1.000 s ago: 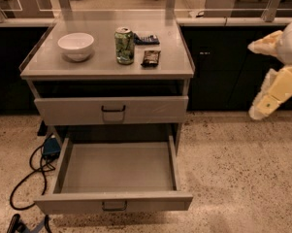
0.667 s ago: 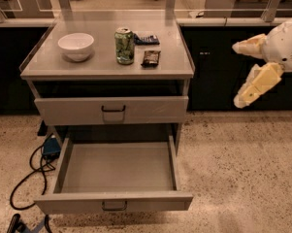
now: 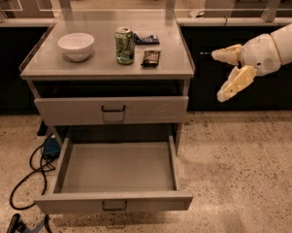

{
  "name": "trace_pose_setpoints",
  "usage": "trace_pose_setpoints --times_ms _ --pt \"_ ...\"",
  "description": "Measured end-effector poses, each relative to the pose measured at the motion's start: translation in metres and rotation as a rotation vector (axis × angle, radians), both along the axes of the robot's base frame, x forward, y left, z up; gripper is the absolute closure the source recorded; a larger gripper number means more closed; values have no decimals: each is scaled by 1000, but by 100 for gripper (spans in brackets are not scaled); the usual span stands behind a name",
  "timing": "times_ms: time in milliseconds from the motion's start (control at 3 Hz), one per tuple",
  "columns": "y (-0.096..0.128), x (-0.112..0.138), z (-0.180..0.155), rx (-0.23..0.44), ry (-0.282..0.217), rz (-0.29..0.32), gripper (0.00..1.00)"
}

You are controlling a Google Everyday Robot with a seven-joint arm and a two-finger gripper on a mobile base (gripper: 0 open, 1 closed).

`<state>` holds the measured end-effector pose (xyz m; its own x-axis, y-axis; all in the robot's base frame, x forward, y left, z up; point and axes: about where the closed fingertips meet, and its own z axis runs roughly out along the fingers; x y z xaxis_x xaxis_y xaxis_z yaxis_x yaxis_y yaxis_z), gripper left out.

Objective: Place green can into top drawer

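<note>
Tool (image 3: 217, 76) hangs in the air to the right of the grey cabinet, about level with the counter (image 3: 102, 66) edge and well apart from everything on it. Fingers (image 3: 236, 83) spread wide, one above the other, tips pointing left toward the cabinet. Nothing between them.

Green can (image 3: 124, 45) stands upright on the counter, near the middle and slightly toward the front. White bowl (image 3: 76, 46) sits to its left, apart from it. Dark snack packet (image 3: 151, 58) lies just right of the can. A second, bluish packet (image 3: 146, 39) lies behind that one, close to the can's upper right.

Top drawer (image 3: 150, 109) sits under the counter, flat grey front facing the camera, dark bracket handle (image 3: 113, 108) at centre. Dark gap shows between its top edge and the counter. Cannot tell whether it is fully shut or slightly out.

Lower drawer (image 3: 117, 168) is pulled far out toward the camera, its grey floor in plain view.

Black cable (image 3: 29, 176) loops on the speckled floor left of the cabinet, beside a small blue object (image 3: 51, 147).
</note>
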<state>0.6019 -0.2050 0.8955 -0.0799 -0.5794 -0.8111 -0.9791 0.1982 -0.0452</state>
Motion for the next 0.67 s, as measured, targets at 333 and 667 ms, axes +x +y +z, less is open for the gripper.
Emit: trace_pose_setpoints --times_ms 333,667 --pt "0 0 -1 -1 1 0 0" --pt "6 17 8 99 -13 2 0"
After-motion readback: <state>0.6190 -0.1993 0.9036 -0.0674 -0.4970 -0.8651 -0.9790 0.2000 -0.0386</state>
